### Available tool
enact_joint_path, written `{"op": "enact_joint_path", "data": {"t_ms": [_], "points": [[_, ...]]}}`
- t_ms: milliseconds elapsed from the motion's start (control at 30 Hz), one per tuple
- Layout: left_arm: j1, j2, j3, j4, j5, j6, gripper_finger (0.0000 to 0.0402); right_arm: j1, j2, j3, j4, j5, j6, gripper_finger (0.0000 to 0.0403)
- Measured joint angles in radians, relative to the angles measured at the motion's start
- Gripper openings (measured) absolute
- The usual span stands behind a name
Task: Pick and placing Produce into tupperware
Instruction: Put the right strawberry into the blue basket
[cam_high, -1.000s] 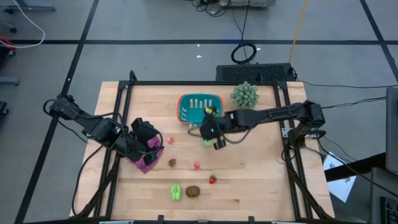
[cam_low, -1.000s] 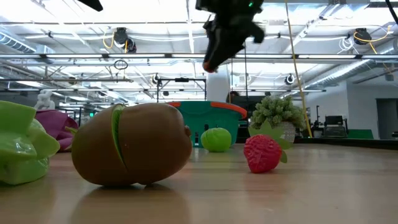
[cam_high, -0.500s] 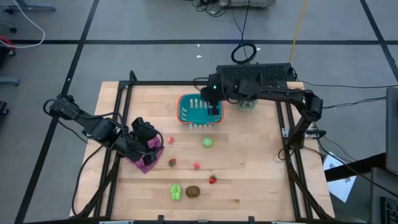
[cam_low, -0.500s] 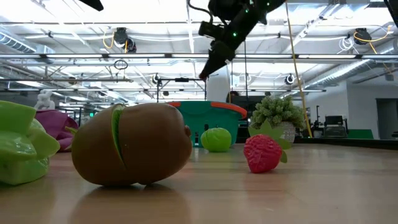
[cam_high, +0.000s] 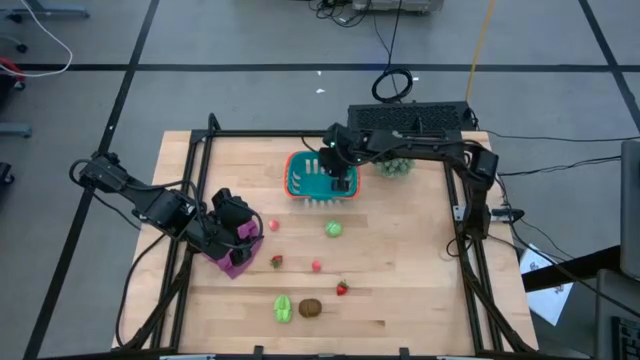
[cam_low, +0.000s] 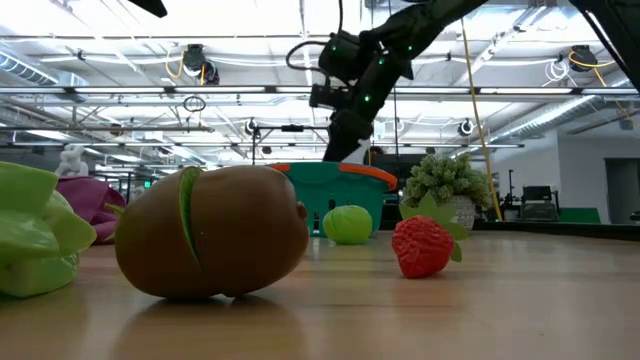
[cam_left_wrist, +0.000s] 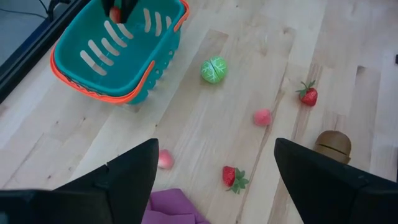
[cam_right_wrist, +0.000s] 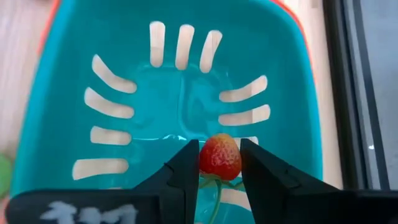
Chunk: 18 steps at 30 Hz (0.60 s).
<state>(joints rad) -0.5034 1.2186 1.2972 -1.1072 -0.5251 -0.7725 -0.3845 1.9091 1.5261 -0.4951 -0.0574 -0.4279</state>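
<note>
Pale wooden tabletop (cam_high: 400, 260): the right gripper (cam_right_wrist: 219, 163) is held above the teal slotted plastic basket (cam_high: 300, 180), its 2 fingers pinched on a small red toy strawberry (cam_right_wrist: 219, 156). No produce is seen on the basket floor. The left gripper (cam_left_wrist: 214, 168) is held spread above the purple cloth (cam_high: 236, 262). Remaining toy produce is scattered across the table.

Two dark, cable-draped jointed arms
</note>
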Motion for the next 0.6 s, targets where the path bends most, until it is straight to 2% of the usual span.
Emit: {"op": "enact_joint_path", "data": {"t_ms": [600], "points": [[0.000,0.000,0.000,0.000,0.000,0.001,0.0324,-0.028,0.038,-0.001,-0.093,-0.031,0.023,0.0096]]}}
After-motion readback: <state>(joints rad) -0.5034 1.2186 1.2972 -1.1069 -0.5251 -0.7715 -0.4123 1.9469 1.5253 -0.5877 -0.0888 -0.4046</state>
